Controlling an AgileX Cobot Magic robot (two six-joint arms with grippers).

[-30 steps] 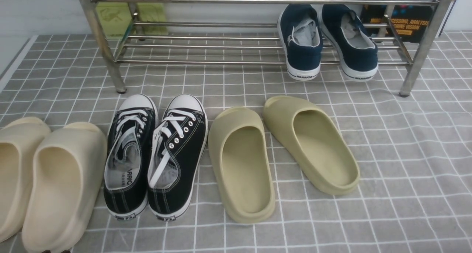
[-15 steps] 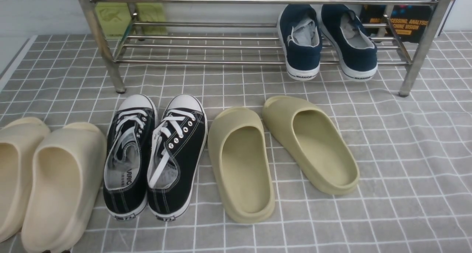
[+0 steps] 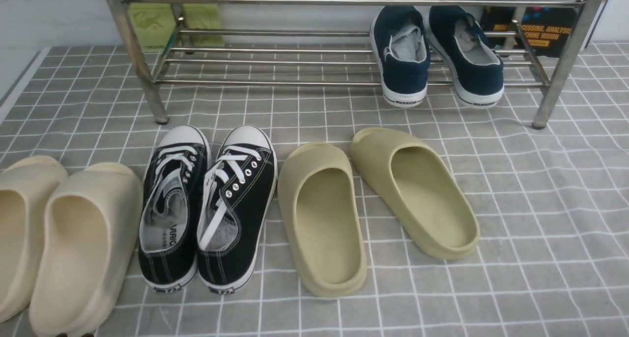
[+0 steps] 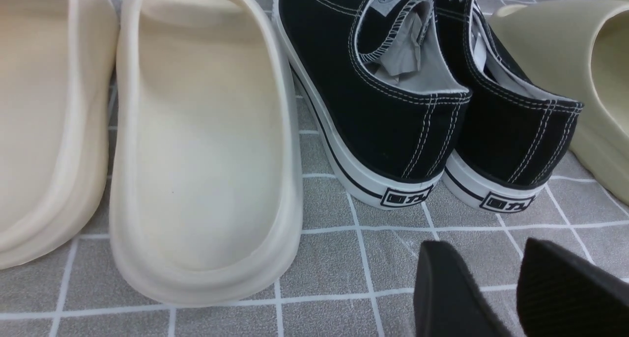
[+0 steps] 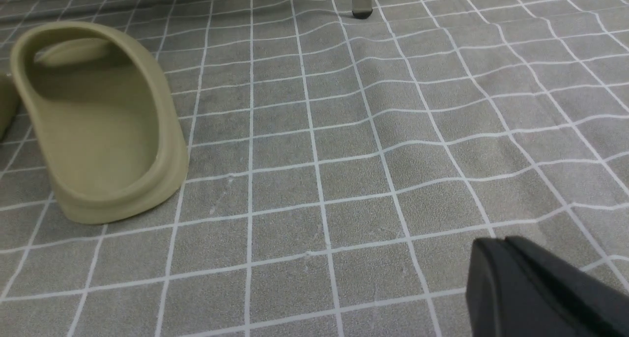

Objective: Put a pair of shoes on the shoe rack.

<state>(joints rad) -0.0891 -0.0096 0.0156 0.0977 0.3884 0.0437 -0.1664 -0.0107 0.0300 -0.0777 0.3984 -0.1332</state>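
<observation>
navy shoes [image 3: 435,57]: both sit side by side on the lower bars of the shoe rack, at its right end, toes pointing to the wall and white heels hanging just over the front bar.
shoe rack [image 3: 275,62]: shiny steel tubes, standing at the far side of the tabletop; the rest of its lower shelf is bare bars, and one leg foot shows in the right wrist view.
tabletop [image 3: 540,204]: covered by a grey cloth with a white grid, a little rippled on the right.
black sneakers [image 3: 206,209]: lace-up pair with white toe caps, close together in front of the rack's left part, heels toward the robot.
olive slides [image 3: 373,204]: one lies just right of the black sneakers, the other angled away further right, the two nearly touching at the toes.
cream slides [image 3: 59,238]: pair at the far left, the nearer one just beside the left black sneaker.
left gripper [image 4: 491,288]: seen only from its wrist camera, two black fingers [image 4: 447,288] standing apart with a clear gap, nothing between them, over the cloth near the black sneakers' heels.
right gripper [image 5: 511,263]: seen only from its wrist camera, its black fingers pressed together, holding nothing, over bare cloth well apart from the olive slide.
</observation>
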